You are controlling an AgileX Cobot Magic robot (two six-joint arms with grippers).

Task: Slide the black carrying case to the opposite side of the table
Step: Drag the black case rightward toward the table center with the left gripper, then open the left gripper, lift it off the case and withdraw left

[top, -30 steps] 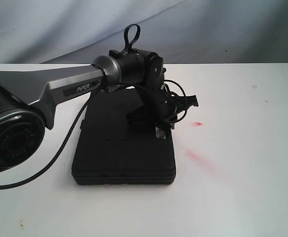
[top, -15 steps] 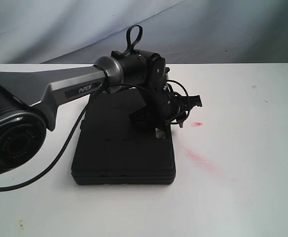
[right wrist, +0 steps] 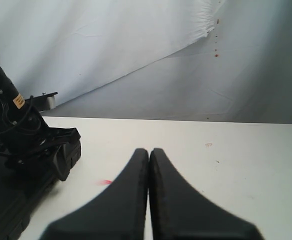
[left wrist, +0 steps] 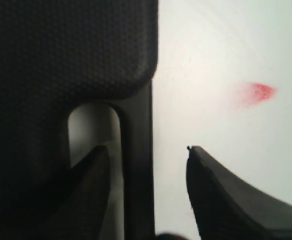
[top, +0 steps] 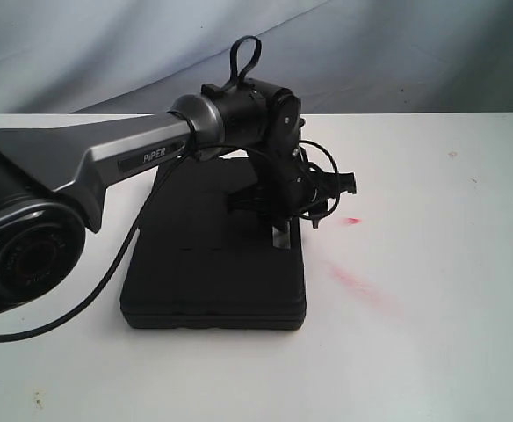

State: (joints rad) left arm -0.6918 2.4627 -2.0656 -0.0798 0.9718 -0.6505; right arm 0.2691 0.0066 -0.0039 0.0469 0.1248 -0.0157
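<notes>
Exterior view showed the black carrying case (top: 213, 259) lying flat on the white table (top: 432, 352), left of the middle, its short near edge facing the camera and its long sides running away toward the grey cloth backdrop (top: 397, 53). It was a low rectangular box with rounded corners, matte black, with a seam along the front face where two shell halves met. The left wrist view gave its lid a fine pebbled grain and showed a slim handle bar (left wrist: 136, 170) along one edge, set off from the body by a rounded slot (left wrist: 93, 127) through which the table showed. The left gripper (left wrist: 146, 150) hung at the case's right edge with its jaws spread wide, one finger (left wrist: 93, 170) over the slot and the other (left wrist: 211, 190) out over bare table, the handle bar between them with a gap on either side; nothing was grasped. A red smear (top: 351, 221) marked the table just right of the case, a fainter streak (top: 357, 283) nearer the camera. The right gripper (right wrist: 149, 151) hovered over the table off to the case's right, jaws pressed together on nothing.
</notes>
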